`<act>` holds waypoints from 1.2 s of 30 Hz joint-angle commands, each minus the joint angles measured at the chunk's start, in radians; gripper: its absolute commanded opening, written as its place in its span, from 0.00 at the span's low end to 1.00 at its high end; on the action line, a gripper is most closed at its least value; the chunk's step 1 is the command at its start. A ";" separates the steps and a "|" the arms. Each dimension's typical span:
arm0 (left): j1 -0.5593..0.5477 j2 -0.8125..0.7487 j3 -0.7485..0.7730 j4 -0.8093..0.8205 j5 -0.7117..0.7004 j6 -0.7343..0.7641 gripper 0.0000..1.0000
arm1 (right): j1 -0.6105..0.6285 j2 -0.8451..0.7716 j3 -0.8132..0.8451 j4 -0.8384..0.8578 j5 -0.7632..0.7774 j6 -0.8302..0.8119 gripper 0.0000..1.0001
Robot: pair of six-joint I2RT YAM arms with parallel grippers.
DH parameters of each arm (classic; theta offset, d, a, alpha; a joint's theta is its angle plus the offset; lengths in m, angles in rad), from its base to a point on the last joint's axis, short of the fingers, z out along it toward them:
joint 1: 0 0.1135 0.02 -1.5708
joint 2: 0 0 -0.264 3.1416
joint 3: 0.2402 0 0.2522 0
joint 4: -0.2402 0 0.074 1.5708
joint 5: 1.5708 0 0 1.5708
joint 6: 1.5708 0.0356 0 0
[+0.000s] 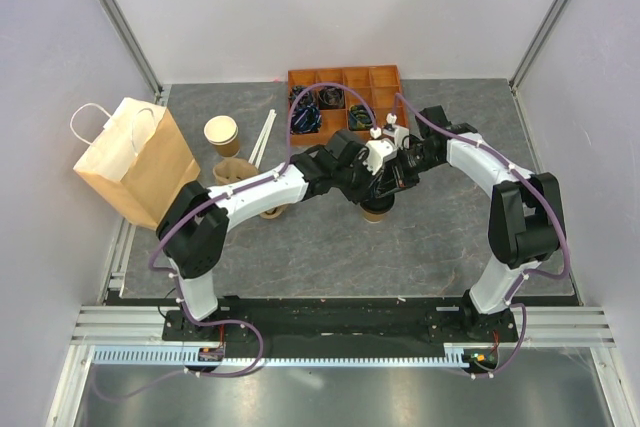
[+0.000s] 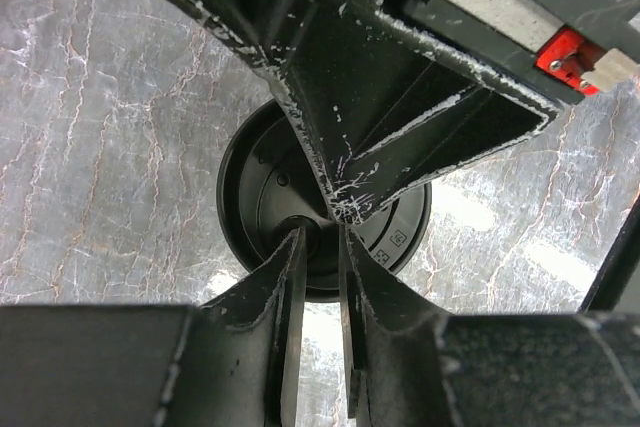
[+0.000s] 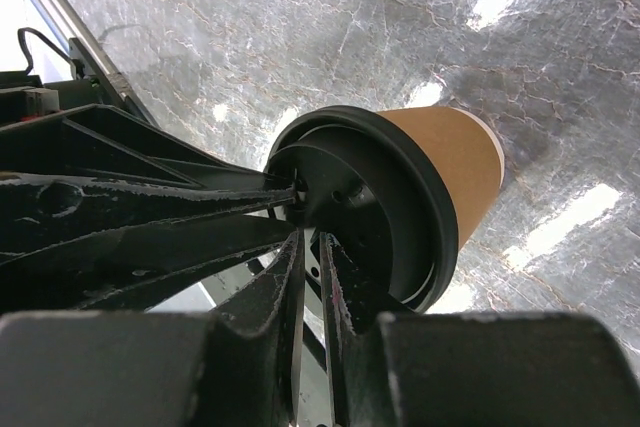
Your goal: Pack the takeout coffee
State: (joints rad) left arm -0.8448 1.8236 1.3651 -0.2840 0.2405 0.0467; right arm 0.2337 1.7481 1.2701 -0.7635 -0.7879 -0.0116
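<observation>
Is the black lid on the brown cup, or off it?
On: the lid caps the mouth of the cup in the right wrist view.

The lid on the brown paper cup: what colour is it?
The lid is plain black; the right wrist view shows it best.

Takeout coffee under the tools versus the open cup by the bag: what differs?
The takeout coffee wears a black lid; the open cup has none, showing its pale inside. The takeout coffee has the left tool and right tool at its lid; the open cup stands untouched near the paper bag. Both are brown paper cups, upright.
</observation>
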 commanded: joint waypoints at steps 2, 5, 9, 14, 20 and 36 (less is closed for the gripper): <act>0.001 -0.027 0.047 -0.092 -0.027 0.045 0.27 | 0.003 0.011 -0.037 -0.005 0.059 -0.039 0.19; 0.001 -0.055 0.161 -0.122 -0.020 0.042 0.28 | 0.003 0.013 -0.034 -0.003 0.052 -0.039 0.19; -0.003 -0.067 0.242 -0.188 -0.004 0.042 0.29 | 0.003 0.014 -0.025 -0.002 0.047 -0.037 0.19; -0.011 -0.069 0.194 -0.193 -0.003 0.042 0.29 | 0.003 0.019 -0.015 -0.002 0.042 -0.036 0.19; -0.010 -0.032 0.063 -0.139 -0.013 0.045 0.29 | 0.001 0.027 -0.008 -0.002 0.045 -0.034 0.19; 0.038 -0.144 0.196 -0.276 0.112 -0.013 0.62 | 0.016 0.011 0.087 -0.031 0.006 -0.048 0.33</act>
State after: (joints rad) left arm -0.8371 1.7992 1.4475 -0.4931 0.2497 0.0605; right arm 0.2337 1.7550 1.2858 -0.7826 -0.8066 -0.0154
